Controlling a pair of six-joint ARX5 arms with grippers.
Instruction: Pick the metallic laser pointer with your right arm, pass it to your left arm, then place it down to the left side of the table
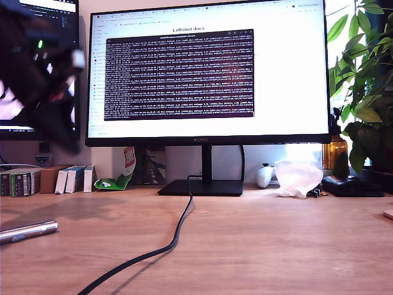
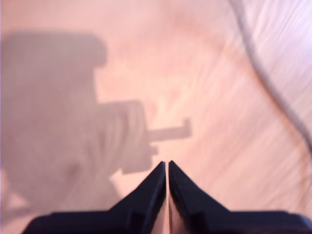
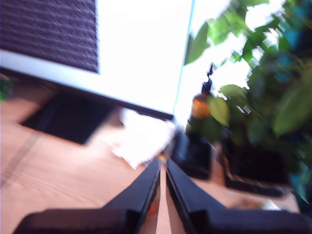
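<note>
1. Both claws pressed closed on nothing: first gripper (image 2: 167,165) with tips together over bare table (image 2: 219,97), second gripper (image 3: 163,163) likewise clenched and empty.
2. First wrist view: blurred wood grain, a dark arm shadow (image 2: 63,112) on it, a dark cable (image 2: 273,83) curving across one side.
3. Second wrist view: blurred monitor (image 3: 141,48), its dark stand base (image 3: 68,117), a crumpled white bag (image 3: 144,139), an amber bottle (image 3: 200,105) and green plant leaves (image 3: 273,73).
4. Exterior view: one black arm (image 1: 40,74), blurred, raised at the exterior view's upper left in front of a second screen; which arm, cannot tell.
5. Laser pointer (image 1: 27,231) lying flat on the table (image 1: 276,246) at the exterior view's left edge, touched by nothing, well apart from the black cable (image 1: 178,230) near the middle.
</note>
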